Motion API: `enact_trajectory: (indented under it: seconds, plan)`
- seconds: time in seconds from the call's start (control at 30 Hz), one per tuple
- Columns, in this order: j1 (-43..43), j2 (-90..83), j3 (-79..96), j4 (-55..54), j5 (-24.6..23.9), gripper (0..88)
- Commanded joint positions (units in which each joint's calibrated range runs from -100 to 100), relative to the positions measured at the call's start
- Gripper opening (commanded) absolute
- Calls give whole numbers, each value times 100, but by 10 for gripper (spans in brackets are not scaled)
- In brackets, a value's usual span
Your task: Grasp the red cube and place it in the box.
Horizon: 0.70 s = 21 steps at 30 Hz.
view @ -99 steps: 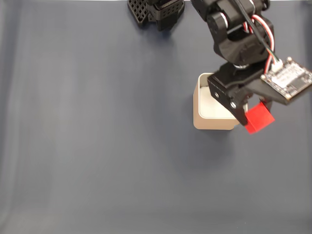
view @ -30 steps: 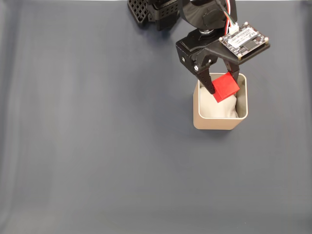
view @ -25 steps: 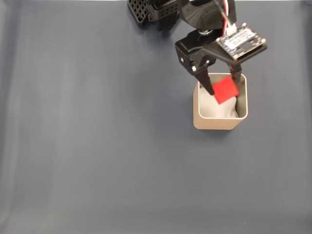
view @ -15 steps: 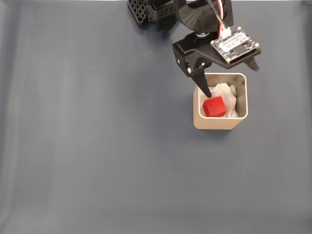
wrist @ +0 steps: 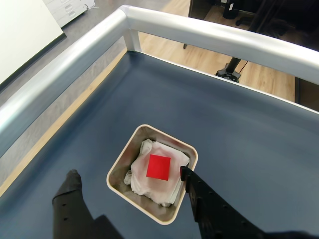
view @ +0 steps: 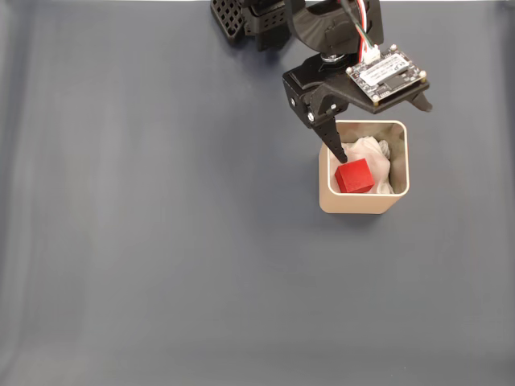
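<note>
The cube [view: 353, 176] is bright red, plain-faced and sharp-edged. It lies inside the box [view: 326, 197], on crumpled white wadding [wrist: 162, 186] that fills the bottom. In the wrist view its top face shows as a flat red square [wrist: 158, 167] near the middle of the box [wrist: 119, 164]. The box is square with rounded corners and thin walls — beige outside in the fixed view, dull and metallic-looking on the inner walls in the wrist view, with a pale rim. It stands on the counter [view: 161, 241], a smooth, matte dark blue-grey surface. In the wrist view a rounded silvery rail [wrist: 209, 35] bounds the counter along two sides, with wood floor beyond.

The end effector [view: 376, 127] is black, hard plastic, with tapered fingers. It is spread wide and holds nothing. In the fixed view it hangs at the box's 12 o'clock edge; one finger [view: 332, 145] points down at the box's 10 o'clock corner, just beside the cube, and the other tip sticks out at about 1 o'clock past a small circuit board [view: 386, 74]. The cube lies at 6 o'clock from the end effector, free of both fingers. In the wrist view the fingers [wrist: 199, 194] straddle the box's near side — one at 7 o'clock, one at 4 o'clock of the cube.

The arm [view: 330, 28] reaches in from the top edge of the fixed view, wrist bent down over the box, red, white and black wires running to the board.
</note>
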Motion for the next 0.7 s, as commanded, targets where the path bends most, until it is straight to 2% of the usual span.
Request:
enact_trajectory:
  seconds: [0.0,0.23,0.43,0.67]
  plan:
    - [38,-137,-23,-127,34,475]
    - [38,-137,-23,-160,24,467]
    - [67,-215,41,-201,68,278]
    - [216,-250,-32,-308,-93,37]
